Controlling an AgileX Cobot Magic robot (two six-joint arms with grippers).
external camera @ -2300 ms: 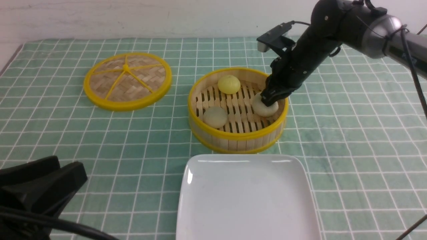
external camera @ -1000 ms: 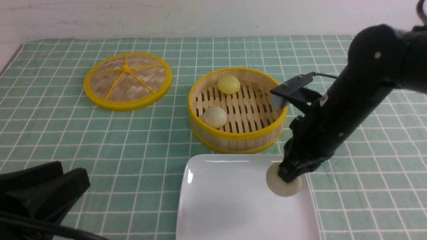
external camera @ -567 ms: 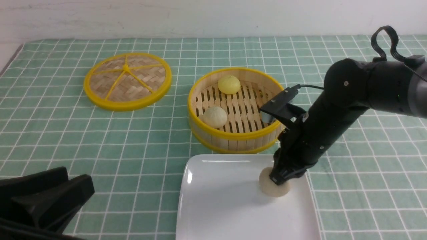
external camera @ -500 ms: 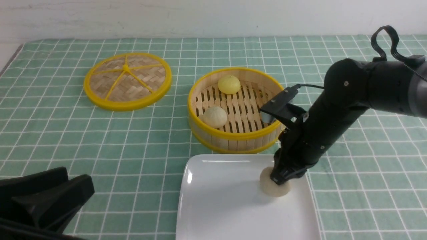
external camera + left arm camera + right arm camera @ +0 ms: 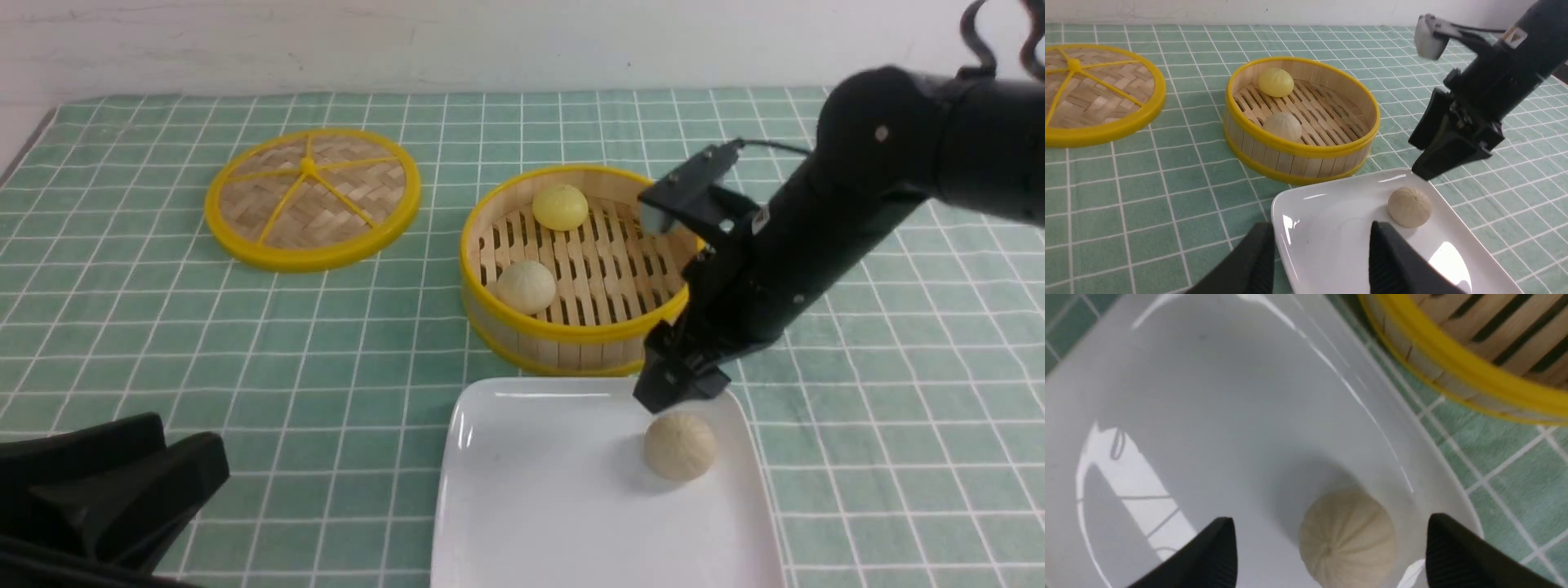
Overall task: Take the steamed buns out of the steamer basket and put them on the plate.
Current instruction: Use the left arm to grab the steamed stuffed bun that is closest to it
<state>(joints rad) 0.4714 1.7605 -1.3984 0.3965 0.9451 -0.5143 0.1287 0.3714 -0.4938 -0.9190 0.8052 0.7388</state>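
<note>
- 1 cream bun (image 5: 679,446) lies on the plate (image 5: 555,506); the right hand (image 5: 673,390) hovers above it, spread open and empty.
- 2 remain in the steamer basket (image 5: 571,331): the yellow bun (image 5: 560,206) and the second cream bun (image 5: 526,286).
- The left hand (image 5: 1319,232) is open, holding nothing.

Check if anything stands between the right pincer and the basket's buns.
Only the steamer basket, its near wall: the right pincer hangs outside, over the plate. Nothing else visible blocks the cream bun or yellow bun.
</note>
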